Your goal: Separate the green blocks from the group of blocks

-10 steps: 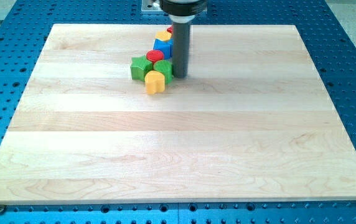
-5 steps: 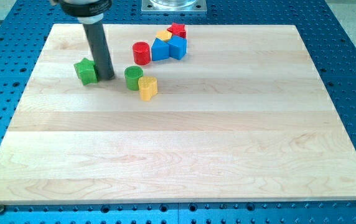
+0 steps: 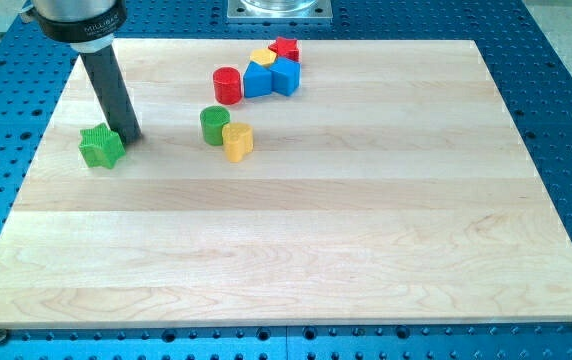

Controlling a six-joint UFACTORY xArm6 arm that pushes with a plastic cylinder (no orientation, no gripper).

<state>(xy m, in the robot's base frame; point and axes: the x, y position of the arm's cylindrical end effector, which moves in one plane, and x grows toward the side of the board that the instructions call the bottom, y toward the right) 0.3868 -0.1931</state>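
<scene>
My tip (image 3: 129,136) rests on the board just right of a green star block (image 3: 100,147), touching or nearly touching it, at the view's left. A green cylinder (image 3: 214,125) stands near the middle top, with a yellow block (image 3: 237,141) touching its lower right. Farther up are a red cylinder (image 3: 227,85), two blue blocks (image 3: 258,80) (image 3: 285,75), a small yellow block (image 3: 262,57) and a red star block (image 3: 285,47), clustered together.
The wooden board (image 3: 296,250) lies on a blue perforated table (image 3: 566,120). A metal mount (image 3: 279,9) sits at the view's top edge. The green star is close to the board's left edge.
My tip has moved left and pushed the green star block away from the group toward the board's left edge. The green cylinder and yellow block were shifted left earlier and now stay put.
</scene>
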